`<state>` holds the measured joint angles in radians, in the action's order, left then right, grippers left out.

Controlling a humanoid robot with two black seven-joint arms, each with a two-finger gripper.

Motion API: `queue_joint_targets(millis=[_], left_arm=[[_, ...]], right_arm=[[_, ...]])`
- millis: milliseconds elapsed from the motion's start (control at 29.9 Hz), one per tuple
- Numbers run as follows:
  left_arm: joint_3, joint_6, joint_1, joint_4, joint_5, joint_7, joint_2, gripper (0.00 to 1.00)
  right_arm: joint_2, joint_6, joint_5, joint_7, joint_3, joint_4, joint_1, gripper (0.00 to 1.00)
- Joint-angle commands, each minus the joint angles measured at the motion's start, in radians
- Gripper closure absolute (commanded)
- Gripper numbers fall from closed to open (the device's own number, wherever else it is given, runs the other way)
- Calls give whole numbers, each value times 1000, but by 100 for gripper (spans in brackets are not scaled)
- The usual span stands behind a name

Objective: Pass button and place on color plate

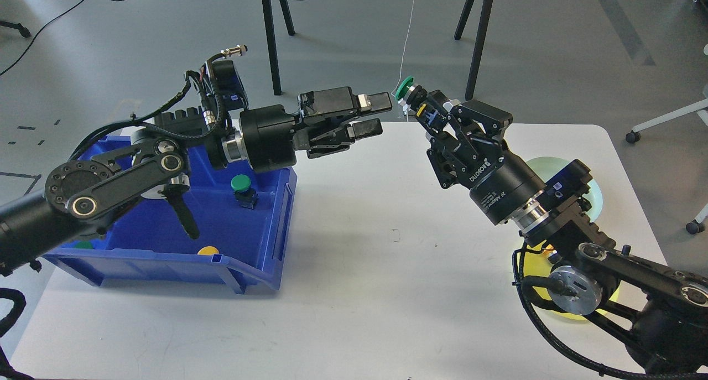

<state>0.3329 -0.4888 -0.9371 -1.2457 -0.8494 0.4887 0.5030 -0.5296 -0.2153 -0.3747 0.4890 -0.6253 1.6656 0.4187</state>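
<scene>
We hold the green push button point(410, 94) in our right gripper point(425, 108), raised above the far edge of the white counter point(376, 291). The button has a round green cap at its tip, then a pale collar, and a dark body with a spot of yellow where the jaws clench around it. The cap points away from us and to the left, toward our left gripper point(376, 114).

Our left gripper hangs close by, just apart from the button, its jaws released with a clear gap between the two flat fingers point(379, 101).

Near the counter's left edge sits the blue bin point(265, 247). Inside it we see another green push button point(242, 187) on a dark base, a yellow cap point(208, 251) against the near wall, and a sliver of green point(83, 245) at the bin's left, mostly hidden by our arm.

Toward the right edge lie two plates, both partly covered by our right arm: a pale green plate point(594, 194) farther back and a yellow plate point(534, 258) nearer to us.
</scene>
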Motion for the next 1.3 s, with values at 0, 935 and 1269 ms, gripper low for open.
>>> queue_joint_targets(millis=[0,935,1269], left_arm=[[0,0,1,0,9,0,0,23],[0,0,3,2,12,0,0,23],[2,0,3,2,12,0,0,22]], right_arm=[[43,-90,152,0,-157,-6,-121,97],[232,-273,793,-214,-252,-825,40,63],[174,-273,784,-195,-243,-644,37,1]])
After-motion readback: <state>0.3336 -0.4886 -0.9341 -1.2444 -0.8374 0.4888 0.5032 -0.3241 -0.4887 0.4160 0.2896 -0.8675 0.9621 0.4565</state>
